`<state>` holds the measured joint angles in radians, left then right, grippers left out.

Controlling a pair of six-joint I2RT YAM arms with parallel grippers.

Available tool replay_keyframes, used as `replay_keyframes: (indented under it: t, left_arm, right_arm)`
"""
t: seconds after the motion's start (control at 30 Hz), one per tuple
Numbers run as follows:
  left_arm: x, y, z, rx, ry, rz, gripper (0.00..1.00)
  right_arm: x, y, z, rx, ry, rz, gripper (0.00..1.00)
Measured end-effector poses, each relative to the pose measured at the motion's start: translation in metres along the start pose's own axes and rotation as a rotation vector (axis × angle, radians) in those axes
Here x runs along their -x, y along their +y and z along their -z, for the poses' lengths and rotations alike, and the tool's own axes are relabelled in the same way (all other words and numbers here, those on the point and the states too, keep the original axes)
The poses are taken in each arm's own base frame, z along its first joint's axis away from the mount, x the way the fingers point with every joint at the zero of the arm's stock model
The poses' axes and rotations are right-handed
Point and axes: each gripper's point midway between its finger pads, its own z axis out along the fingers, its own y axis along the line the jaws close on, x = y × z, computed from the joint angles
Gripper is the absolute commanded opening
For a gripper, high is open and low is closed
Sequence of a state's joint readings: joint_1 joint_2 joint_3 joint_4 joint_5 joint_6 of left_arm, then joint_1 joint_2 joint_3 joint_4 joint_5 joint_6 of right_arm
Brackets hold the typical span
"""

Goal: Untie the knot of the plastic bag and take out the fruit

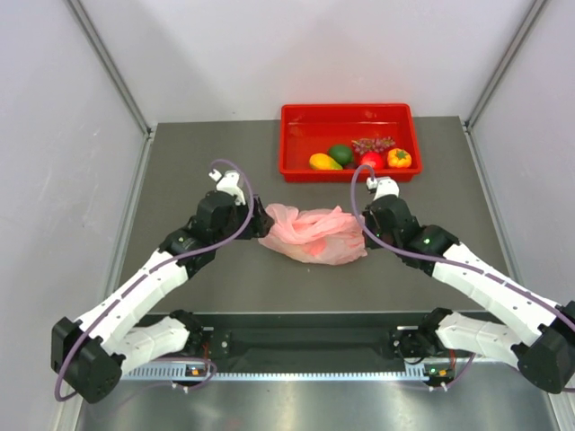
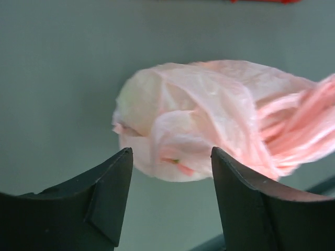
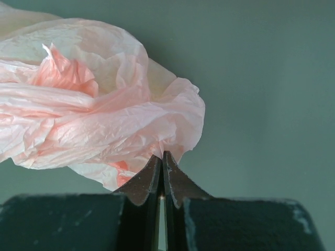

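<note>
The pale-pink plastic bag (image 1: 314, 235) lies crumpled on the dark table between my two grippers. My left gripper (image 1: 261, 224) stands open at the bag's left end, and in the left wrist view its fingertips (image 2: 171, 151) flank the bag's rounded end (image 2: 172, 120) without touching it. Twisted pink strips (image 2: 309, 125) trail off to the right. My right gripper (image 3: 163, 153) is shut on a fold of the bag's (image 3: 104, 115) right edge. I cannot pick out the knot among the folds. Fruit inside the bag is hidden, apart from a faint yellowish tint through the plastic (image 2: 137, 97).
A red tray (image 1: 296, 126) stands at the back of the table behind the bag. It holds a yellow oval fruit (image 1: 323, 162), a dark green round one (image 1: 340, 153), purple grapes (image 1: 373, 144), a red fruit (image 1: 372, 161) and an orange one (image 1: 399, 159).
</note>
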<state>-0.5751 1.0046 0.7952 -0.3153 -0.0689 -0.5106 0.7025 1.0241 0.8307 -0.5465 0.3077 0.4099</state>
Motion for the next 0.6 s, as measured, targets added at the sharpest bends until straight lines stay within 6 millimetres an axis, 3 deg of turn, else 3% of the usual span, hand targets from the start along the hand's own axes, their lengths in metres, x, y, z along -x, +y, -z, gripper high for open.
replay_keyframes:
  t: [0.03,0.23,0.4,0.6]
  left_arm:
    - [-0.001,-0.006,0.002,-0.023,0.007,0.011,0.75]
    - [0.013,-0.043,0.015,-0.149,0.012,0.040,0.90]
    - [0.021,-0.067,0.021,-0.189,0.027,0.018,0.92]
    - [-0.004,-0.089,0.002,-0.130,0.128,-0.086,0.92]
  right_arm:
    - [-0.001,0.001,0.000,0.010,0.004,0.010,0.00]
    - [-0.004,0.012,0.001,0.079,0.023,0.064,0.01]
    - [-0.005,0.020,-0.004,0.120,0.034,0.090,0.01]
    - [-0.012,0.027,-0.009,0.135,0.061,0.119,0.01]
